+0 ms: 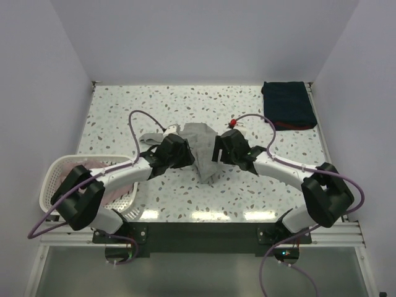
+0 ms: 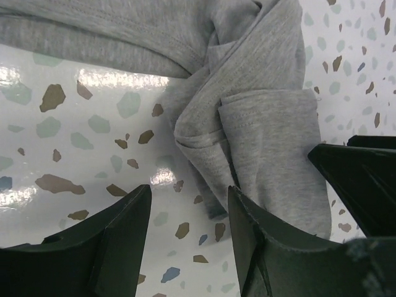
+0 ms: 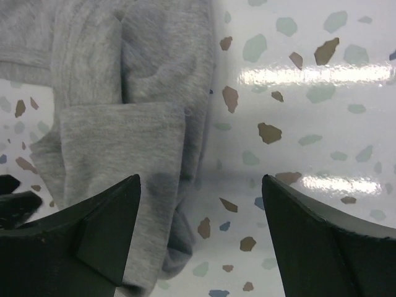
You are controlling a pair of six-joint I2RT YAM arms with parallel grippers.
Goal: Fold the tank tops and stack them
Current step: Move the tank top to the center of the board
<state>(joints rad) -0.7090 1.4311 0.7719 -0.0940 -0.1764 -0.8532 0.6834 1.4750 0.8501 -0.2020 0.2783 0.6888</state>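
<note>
"Two grippers over one shirt: what are they holding?"

"Nothing. The left gripper (image 2: 189, 230) stands open with bare table (image 2: 93, 130) between its fingers, and the grey tank top (image 2: 266, 124) runs past one finger. The right gripper (image 3: 201, 210) is spread wide, one finger above the cloth's edge."

"Where does the grey one lie?"

"Crumpled mid-table, between both grippers. A navy tank top (image 1: 286, 105) lies folded at the far right corner. The pale pink ones (image 1: 93, 163) sit in the white basket (image 1: 46, 185) at the near left."
</note>
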